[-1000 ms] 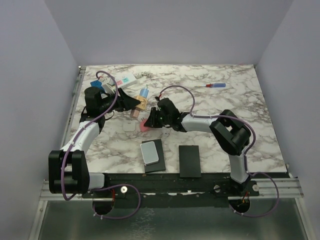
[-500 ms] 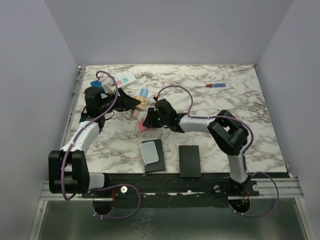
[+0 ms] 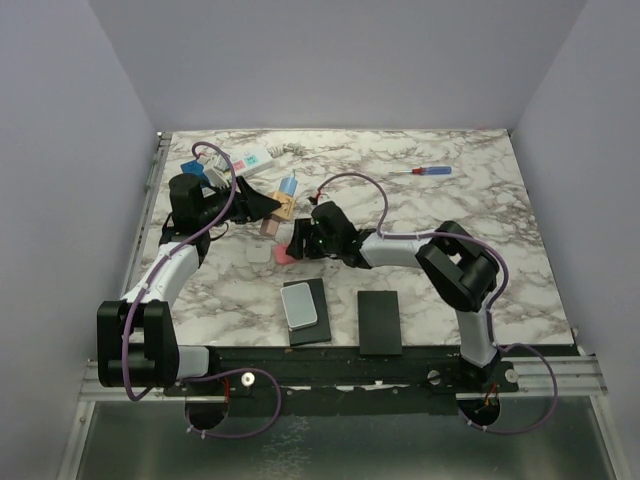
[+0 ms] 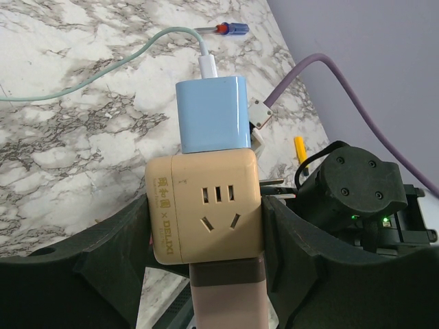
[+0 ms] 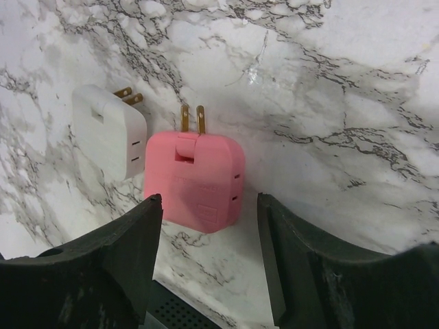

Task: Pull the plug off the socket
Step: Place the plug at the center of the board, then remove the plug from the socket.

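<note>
partly done: pink plug out on the table, blue charger left in the socket

so far, the pink plug (image 5: 195, 181) lies flat on the marble table (image 5: 343, 103), free of any socket. its two brass prongs point away from the right wrist. a white plug (image 5: 110, 130) lies just beside it, also loose. the right gripper (image 5: 209, 226) stands over the pink plug with its fingers spread wider than the plug, gripping nothing. the left gripper (image 3: 262, 205) is closed on the tan socket block (image 4: 204, 216), one finger pressed on each side. it holds the block left of centre and, it seems, off the marble. judged from this, what may be left is the blue charger (image 4: 211, 114), seated in the block's far end with its pale cable (image 4: 103, 68) trailing across the marble. the socket's long axis runs across the way the left gripper points: a pinkish section at one end, then the tan block, then the charger at the tip. its outlet face is turned toward the wrist camera.
</note>
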`<state>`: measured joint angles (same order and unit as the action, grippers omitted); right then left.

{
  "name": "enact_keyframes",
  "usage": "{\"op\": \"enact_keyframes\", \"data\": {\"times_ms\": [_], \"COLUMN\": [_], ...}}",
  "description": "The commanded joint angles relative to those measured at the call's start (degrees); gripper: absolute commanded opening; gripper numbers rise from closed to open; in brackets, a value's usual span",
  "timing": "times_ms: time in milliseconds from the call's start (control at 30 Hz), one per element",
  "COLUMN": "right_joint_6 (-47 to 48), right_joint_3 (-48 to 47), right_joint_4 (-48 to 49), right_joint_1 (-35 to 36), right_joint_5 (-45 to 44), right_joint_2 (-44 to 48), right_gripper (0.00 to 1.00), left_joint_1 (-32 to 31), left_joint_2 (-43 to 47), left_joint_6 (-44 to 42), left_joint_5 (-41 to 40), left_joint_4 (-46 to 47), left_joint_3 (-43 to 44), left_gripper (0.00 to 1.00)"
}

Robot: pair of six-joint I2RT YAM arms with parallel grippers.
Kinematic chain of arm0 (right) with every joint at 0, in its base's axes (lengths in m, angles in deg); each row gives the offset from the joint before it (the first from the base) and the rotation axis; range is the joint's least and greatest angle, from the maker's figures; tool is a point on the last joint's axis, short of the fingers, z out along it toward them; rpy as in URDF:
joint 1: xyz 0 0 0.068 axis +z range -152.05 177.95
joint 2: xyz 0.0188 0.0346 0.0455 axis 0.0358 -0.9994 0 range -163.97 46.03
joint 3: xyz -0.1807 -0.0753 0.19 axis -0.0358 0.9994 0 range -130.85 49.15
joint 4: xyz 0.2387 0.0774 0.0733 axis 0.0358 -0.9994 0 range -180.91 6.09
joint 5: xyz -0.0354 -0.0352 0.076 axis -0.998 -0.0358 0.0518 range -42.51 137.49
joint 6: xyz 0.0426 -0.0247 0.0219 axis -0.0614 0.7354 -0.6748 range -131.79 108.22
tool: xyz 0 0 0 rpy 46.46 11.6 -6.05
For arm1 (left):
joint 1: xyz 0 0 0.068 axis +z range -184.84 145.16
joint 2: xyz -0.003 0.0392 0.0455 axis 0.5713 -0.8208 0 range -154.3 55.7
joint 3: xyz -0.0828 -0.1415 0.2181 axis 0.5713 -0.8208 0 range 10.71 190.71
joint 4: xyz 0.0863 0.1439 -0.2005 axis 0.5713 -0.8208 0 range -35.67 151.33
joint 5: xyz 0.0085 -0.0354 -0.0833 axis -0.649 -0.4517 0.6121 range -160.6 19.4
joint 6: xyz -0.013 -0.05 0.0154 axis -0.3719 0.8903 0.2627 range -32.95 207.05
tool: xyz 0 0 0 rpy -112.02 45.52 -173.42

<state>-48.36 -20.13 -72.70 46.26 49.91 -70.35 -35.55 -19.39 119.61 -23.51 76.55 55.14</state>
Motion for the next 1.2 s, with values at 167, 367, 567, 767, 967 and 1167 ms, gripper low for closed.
{"op": "enact_keyframes", "data": {"times_ms": [167, 367, 567, 767, 967, 1167], "right_joint_6": [4.60, 7.27, 8.55, 7.41, 2.42, -0.36], "right_joint_3": [4.90, 10.73, 16.04, 20.14, 25.25, 24.75], "right_joint_4": [1.33, 1.07, -1.74, 0.63, 11.56, 12.22], "right_joint_1": [0.29, -0.14, -3.19, -7.97, -11.56, -11.58], "right_joint_5": [-5.47, -8.50, -5.82, 2.37, 16.91, 21.95], "right_joint_2": [6.10, 14.83, 27.51, 39.00, 46.13, 50.50], "right_gripper": [0.64, 0.71, 0.78, 0.82, 0.85, 0.83], "left_joint_1": [0.23, -0.02, -2.02, -3.95, -8.88, -13.10], "left_joint_2": [0.46, -0.21, 0.03, 0.81, 3.36, 6.23], "left_joint_6": [0.14, -0.50, -1.95, -3.49, -7.10, -5.44], "left_joint_5": [1.40, 2.13, 3.83, 4.79, 6.28, 9.68], "left_joint_4": [2.83, 2.03, 1.89, 1.85, 2.18, 8.61], "left_joint_3": [-0.30, -0.17, 0.18, 0.48, 0.31, -1.20], "left_gripper": [0.00, 0.00, 0.00, 0.00, 0.00, 0.00]}}
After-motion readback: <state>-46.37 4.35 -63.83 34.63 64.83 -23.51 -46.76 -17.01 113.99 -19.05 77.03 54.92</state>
